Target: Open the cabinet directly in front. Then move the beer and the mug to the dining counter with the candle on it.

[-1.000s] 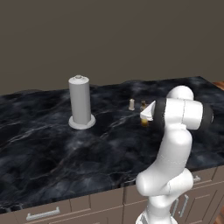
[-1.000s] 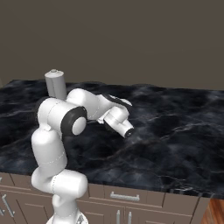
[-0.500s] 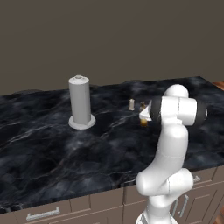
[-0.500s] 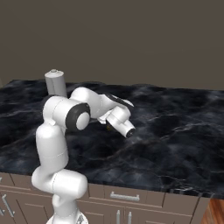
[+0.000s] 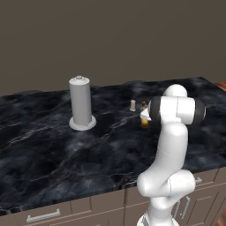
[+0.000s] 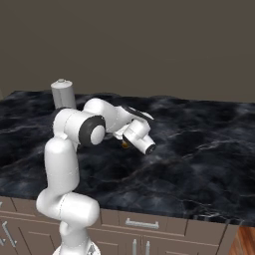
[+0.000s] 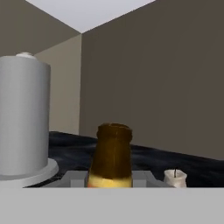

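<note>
The beer (image 7: 110, 157), an amber-brown bottle with a yellowish label, stands upright between my gripper's (image 7: 109, 180) two grey fingertips (image 7: 72, 177), which are closed against its sides. In the left base view the beer (image 5: 145, 122) is low over the black marble dining counter (image 5: 66, 150), just right of the small cream candle (image 5: 133, 105). My arm hides most of the hand there. From the right base view a sliver of the beer (image 6: 124, 145) shows under my gripper (image 6: 126, 141). The candle (image 7: 175, 177) sits close to the left of the bottle. The mug and the cabinet are out of view.
A tall grey cylinder on a round base (image 5: 81, 103) stands on the counter to the left of the bottle, and is large at the left of the hand view (image 7: 24, 118). Grey-taupe drawers with silver handles (image 6: 141, 224) run under the counter's near edge. A plain wall lies behind.
The arm's upper links have shifted slightly. The beer stays at the same spot beside the candle, still between the fingers.
</note>
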Motion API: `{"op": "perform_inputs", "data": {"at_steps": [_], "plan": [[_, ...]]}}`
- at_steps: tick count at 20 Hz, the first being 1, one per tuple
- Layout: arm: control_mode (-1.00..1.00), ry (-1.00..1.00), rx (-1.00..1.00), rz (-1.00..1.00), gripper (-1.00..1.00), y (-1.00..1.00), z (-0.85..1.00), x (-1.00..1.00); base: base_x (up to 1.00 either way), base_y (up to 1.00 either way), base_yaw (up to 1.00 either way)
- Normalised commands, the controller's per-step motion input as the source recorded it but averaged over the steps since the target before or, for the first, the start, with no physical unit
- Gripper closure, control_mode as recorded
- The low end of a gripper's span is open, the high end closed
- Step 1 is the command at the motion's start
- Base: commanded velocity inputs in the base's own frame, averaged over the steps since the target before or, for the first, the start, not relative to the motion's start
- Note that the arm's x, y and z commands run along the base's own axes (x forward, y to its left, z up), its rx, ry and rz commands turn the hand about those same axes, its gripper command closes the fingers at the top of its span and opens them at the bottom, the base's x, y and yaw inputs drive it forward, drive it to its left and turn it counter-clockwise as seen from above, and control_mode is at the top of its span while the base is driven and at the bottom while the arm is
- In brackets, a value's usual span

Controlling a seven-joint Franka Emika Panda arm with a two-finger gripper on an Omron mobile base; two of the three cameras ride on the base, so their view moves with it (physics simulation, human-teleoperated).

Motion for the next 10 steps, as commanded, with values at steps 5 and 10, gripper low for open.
{"op": "perform_inputs", "data": {"at_steps": [5, 10], "plan": [[-1.0, 0.0, 0.0, 0.0, 1.0, -0.04, -0.2, 0.18, 0.0, 0.0, 0.0], [-1.0, 0.0, 0.0, 0.0, -1.0, 0.0, -0.24, 0.06, 0.0, 0.0, 0.0]]}}
